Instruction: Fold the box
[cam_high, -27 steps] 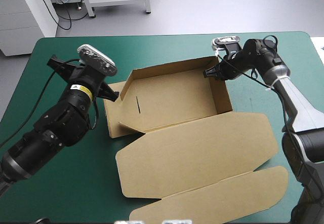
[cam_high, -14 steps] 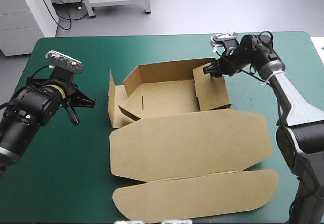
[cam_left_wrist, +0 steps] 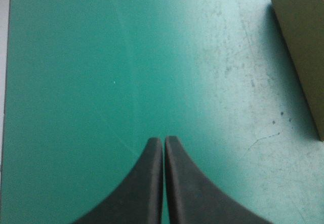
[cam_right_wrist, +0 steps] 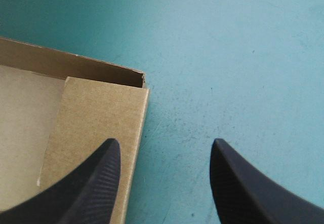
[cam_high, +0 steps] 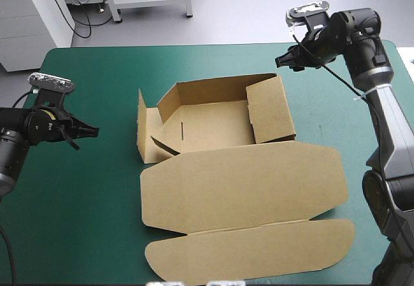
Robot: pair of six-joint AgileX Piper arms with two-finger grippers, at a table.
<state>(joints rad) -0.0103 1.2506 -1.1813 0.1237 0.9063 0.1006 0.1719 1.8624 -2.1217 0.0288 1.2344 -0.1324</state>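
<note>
The brown box (cam_high: 213, 125) lies mid-table as a shallow tray. Its back wall (cam_high: 213, 87) stands up, its right wall (cam_high: 270, 108) tilts inward, and a left flap (cam_high: 141, 127) stands on edge. The lid (cam_high: 246, 182) lies flat toward the near edge. My left gripper (cam_high: 92, 131) is shut, well to the left of the box and holding nothing. In its wrist view the gripper (cam_left_wrist: 163, 140) meets over bare cover, with a box corner (cam_left_wrist: 304, 41) off to one side. My right gripper (cam_high: 283, 63) hovers open past the tray's far right corner. In its own view the gripper (cam_right_wrist: 166, 145) straddles the right wall's (cam_right_wrist: 96, 133) outer edge from above.
The teal-green cover (cam_high: 84, 221) surrounds the box on all sides. The lid's front flap (cam_high: 259, 250) reaches close to the table's near edge. The table's far edge (cam_high: 213, 45) runs just behind my right gripper.
My left gripper has drawn back leftward from the box's left flap. My right gripper has let go of the right wall and lifted away toward the far right corner. The box slid slightly left.
</note>
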